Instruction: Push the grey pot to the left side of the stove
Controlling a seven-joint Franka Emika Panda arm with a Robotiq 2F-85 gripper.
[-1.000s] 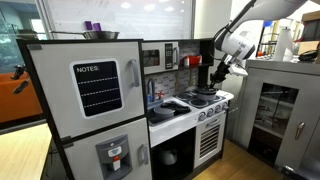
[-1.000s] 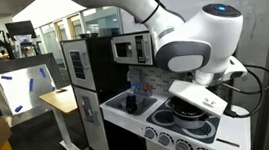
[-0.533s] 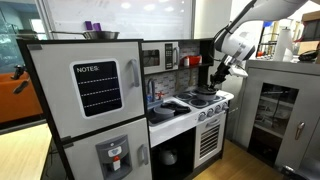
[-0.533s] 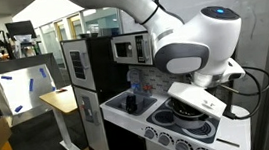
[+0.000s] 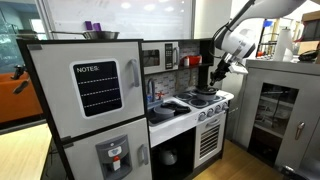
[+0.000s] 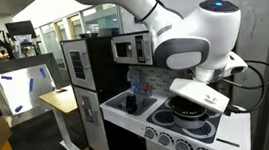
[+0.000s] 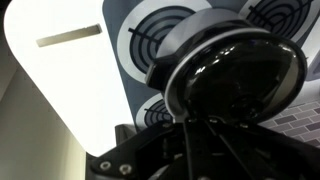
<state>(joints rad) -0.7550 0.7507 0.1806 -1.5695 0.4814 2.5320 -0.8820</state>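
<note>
The grey pot [image 7: 235, 70] fills the wrist view, round with a dark shiny inside, standing on the stove [image 7: 113, 20] among the black burners [image 7: 158, 40]. My gripper [image 7: 200, 122] comes in from below. Its dark fingers run together, and their tips are at the pot's near rim. In an exterior view the gripper [image 5: 214, 77] hangs just over the stove [image 5: 212, 103]. In an exterior view the pot [image 6: 184, 109] shows on the stove [image 6: 162, 109] under my large white wrist, which hides the fingers.
The grey fridge marked "NOTES" [image 5: 95, 90] stands beside the sink counter [image 5: 168, 110]. A microwave [image 6: 127, 51] and shelves sit behind the cooktop. A steel pan [image 5: 100, 35] rests on top of the fridge. A cabinet [image 5: 285, 110] stands close beside the stove.
My wrist has shifted very slightly upward over the stove. The pot and the rest of the scene have not visibly moved.
</note>
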